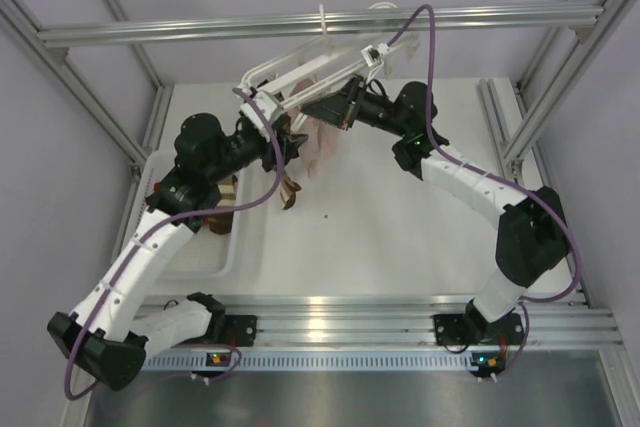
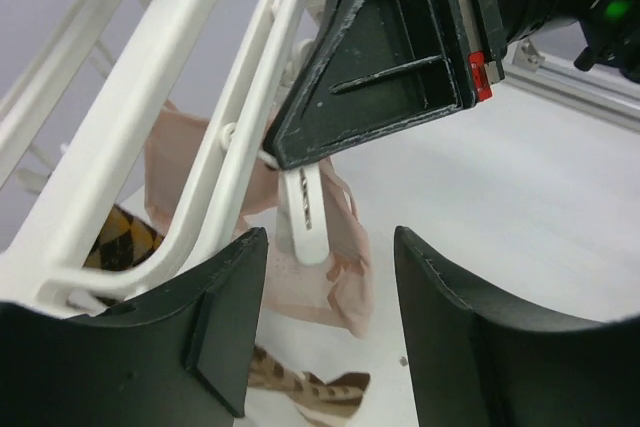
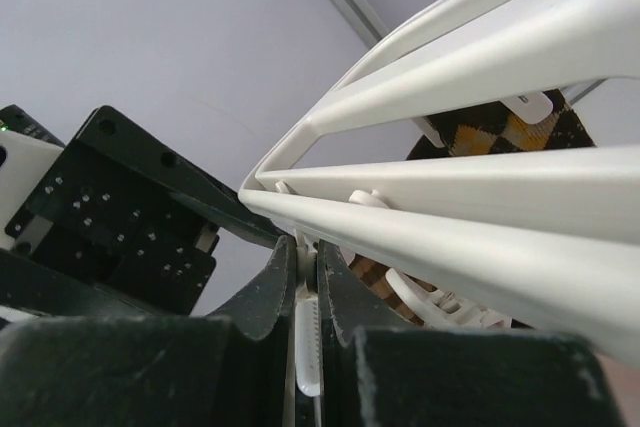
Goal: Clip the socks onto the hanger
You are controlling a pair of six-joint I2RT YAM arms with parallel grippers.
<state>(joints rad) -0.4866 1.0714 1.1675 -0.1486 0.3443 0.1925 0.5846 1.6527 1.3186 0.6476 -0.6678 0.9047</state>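
- Overhead, the hanger (image 3: 480, 187) hangs tilted from the rail (image 1: 200, 29), above the middle of the table's (image 1: 400, 237) far edge.
- Under one hanger bar, the right gripper (image 3: 307, 272) is pressed together on a white clip (image 2: 305, 212), which sits squeezed between its fingers.
- Just beside it, under the hanger's left end, the left gripper (image 2: 328, 247) is spread, with nothing between its fingers.
- Behind the pinched clip hangs a pink sock (image 2: 335, 272).
- Further along the bars, a checked sock (image 3: 500, 132) in dark brown and tan hangs under the hanger, touching another white clip.
- Below the left gripper is a striped sock (image 2: 310, 392) in brown and cream. I cannot tell whether it hangs or lies on the table.
- At the table's left edge, more brown socks (image 1: 222, 215) lie in a white tray (image 1: 190, 257), beside the left arm.
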